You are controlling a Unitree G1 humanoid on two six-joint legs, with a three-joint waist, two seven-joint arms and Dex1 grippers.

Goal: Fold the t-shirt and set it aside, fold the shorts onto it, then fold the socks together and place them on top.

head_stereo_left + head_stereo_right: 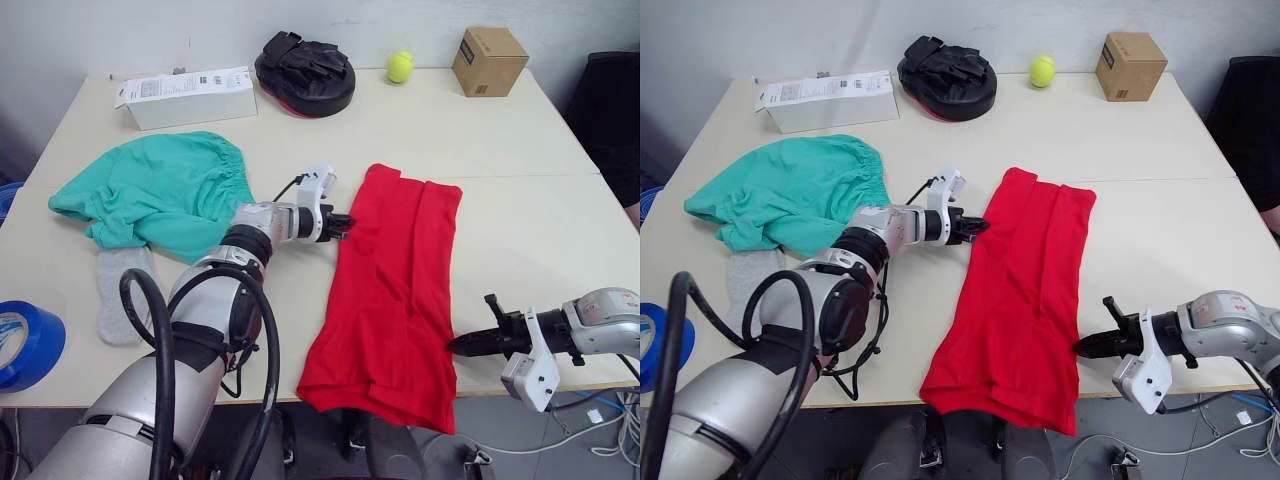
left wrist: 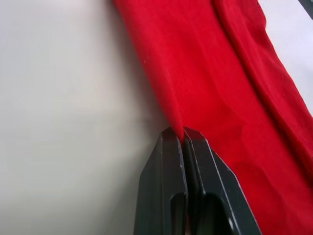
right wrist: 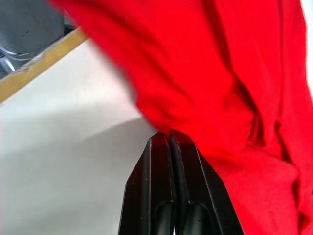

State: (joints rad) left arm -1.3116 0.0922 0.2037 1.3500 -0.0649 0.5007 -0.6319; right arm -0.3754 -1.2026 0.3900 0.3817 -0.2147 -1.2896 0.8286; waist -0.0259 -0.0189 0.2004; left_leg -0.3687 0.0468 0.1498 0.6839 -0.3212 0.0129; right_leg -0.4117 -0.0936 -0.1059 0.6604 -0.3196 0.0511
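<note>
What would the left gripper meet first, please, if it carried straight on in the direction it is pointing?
The left gripper points across the table and is already shut on the near edge of the t-shirt. Going on, it would push into that red cloth, probably bunching it.

Both arms reach forward and inward, the left gripper pinched closed on the t-shirt edge, the right gripper closed on its opposite edge.

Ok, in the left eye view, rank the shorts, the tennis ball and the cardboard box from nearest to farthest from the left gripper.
1. The shorts, just to the robot's left of the left gripper.
2. The tennis ball, at the table's far edge, ahead and to the right.
3. The cardboard box, farther right along that far edge.
</note>
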